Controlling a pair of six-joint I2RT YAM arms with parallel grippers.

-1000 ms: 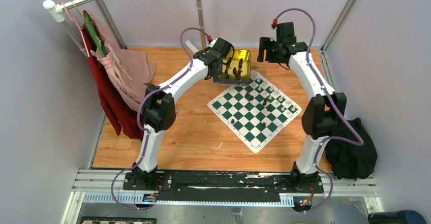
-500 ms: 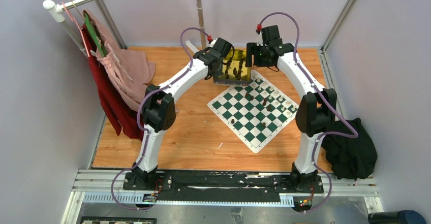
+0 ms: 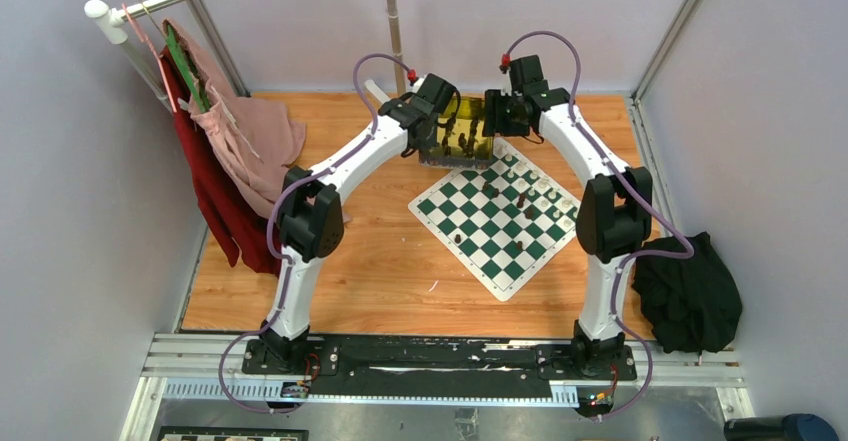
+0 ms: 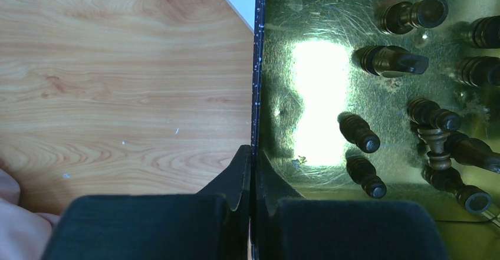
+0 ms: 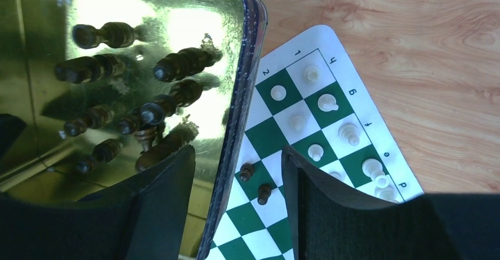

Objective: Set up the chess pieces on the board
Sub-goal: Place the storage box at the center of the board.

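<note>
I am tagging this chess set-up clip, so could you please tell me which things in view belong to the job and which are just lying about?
Job: board, white chess pieces, dark chess pieces, gold tin, left gripper pinching the tin's wall, right gripper open astride its rim.
Lying about: pink garment, red garment, black cloth.
</note>
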